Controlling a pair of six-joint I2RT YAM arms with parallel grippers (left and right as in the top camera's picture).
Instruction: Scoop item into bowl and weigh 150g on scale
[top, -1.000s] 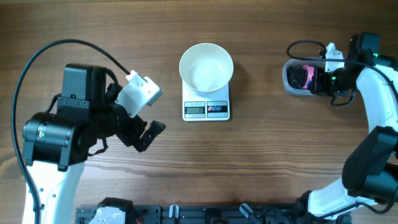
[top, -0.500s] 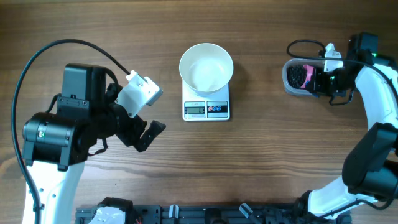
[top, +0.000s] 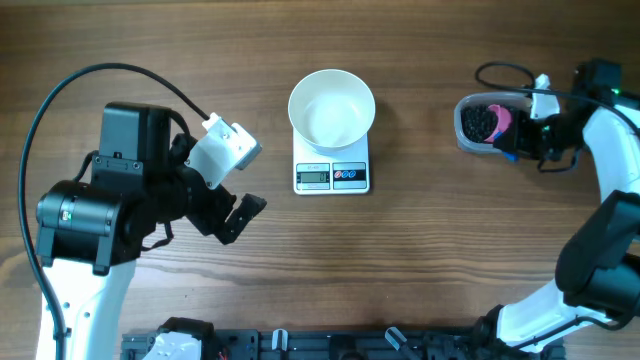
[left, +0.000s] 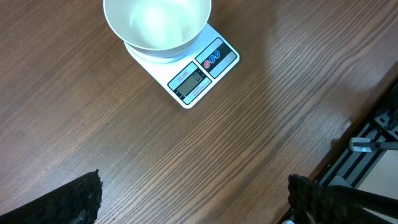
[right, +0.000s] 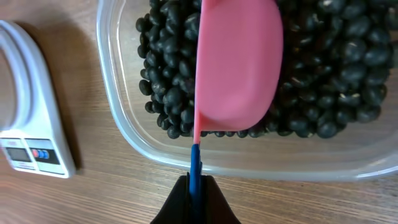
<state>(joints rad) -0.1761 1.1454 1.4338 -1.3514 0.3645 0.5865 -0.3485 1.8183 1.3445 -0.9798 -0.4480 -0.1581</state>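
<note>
The wooden table (top: 450, 250) fills the overhead view, with the left arm (top: 90, 215) bulking over its left side and the right arm (top: 610, 180) reaching in along the right edge. The left gripper (left: 194, 202) hangs above bare wood, well apart from everything else, its jaws spread wide and holding nothing. At the far right sits a clear plastic tub (top: 465, 135), and the right gripper (right: 196, 199) is at its near wall, jaws pinched tight on the thin blue handle (right: 195, 165) of a scoop (right: 239, 62). In the middle of the table the white bowl (top: 331, 110) rests on the scale (top: 332, 176), covering its back part and leaving the front strip with the grey display (top: 313, 177) and three round buttons in sight; the digits are too small to read. The scoop's pink cup is turned on its side inside the tub, against the heap of black pellets (right: 168, 93) that fill the tub, and whether it has any in it cannot be told
</note>
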